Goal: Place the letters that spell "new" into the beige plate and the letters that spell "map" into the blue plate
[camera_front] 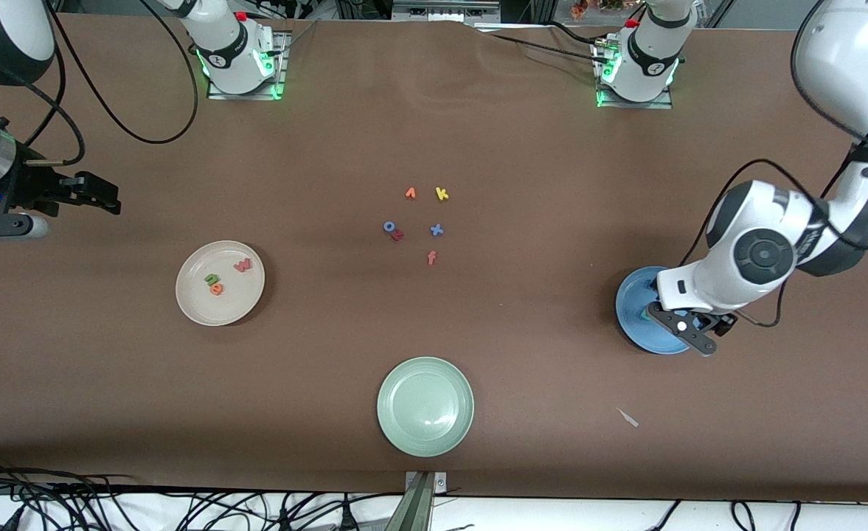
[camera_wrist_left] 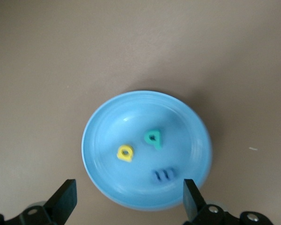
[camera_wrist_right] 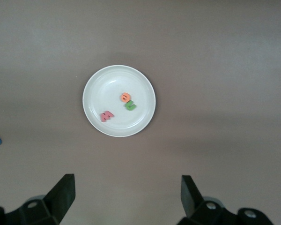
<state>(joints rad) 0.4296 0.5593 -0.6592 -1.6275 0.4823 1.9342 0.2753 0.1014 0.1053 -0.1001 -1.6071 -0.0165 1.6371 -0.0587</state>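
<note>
The beige plate lies toward the right arm's end of the table. It holds the green n, the orange e and the pinkish-red w. My right gripper hangs open and empty, apart from that plate. The blue plate lies at the left arm's end, partly hidden by the left hand. In the left wrist view the blue plate holds the yellow a, the teal p and the blue m. My left gripper hovers over it, open, holding nothing.
A pale green plate lies nearest the front camera, with nothing in it. Several loose letters lie mid-table: an orange v, a yellow k, a blue o, a blue x and an orange f. A small white scrap lies near the blue plate.
</note>
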